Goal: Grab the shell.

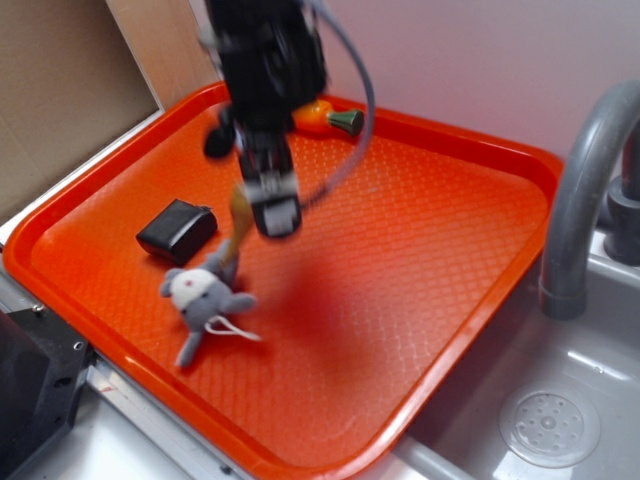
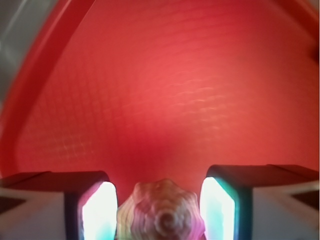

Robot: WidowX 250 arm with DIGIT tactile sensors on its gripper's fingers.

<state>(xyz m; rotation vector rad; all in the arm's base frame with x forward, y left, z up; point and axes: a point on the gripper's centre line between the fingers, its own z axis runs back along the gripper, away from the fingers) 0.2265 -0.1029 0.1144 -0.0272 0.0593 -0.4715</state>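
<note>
The gripper (image 1: 262, 205) hangs above the orange tray (image 1: 420, 300) with the shell (image 1: 237, 225) between its fingers (image 2: 99, 212), the broad spiral end seated at the pads and the tapering point dangling below, toward the plush toy (image 1: 205, 300). The pads stand on either side of the whorls (whether both touch, blur hides). The grab looks essentially done; what remains, I judge, is carrying it clear without it slipping.
</note>
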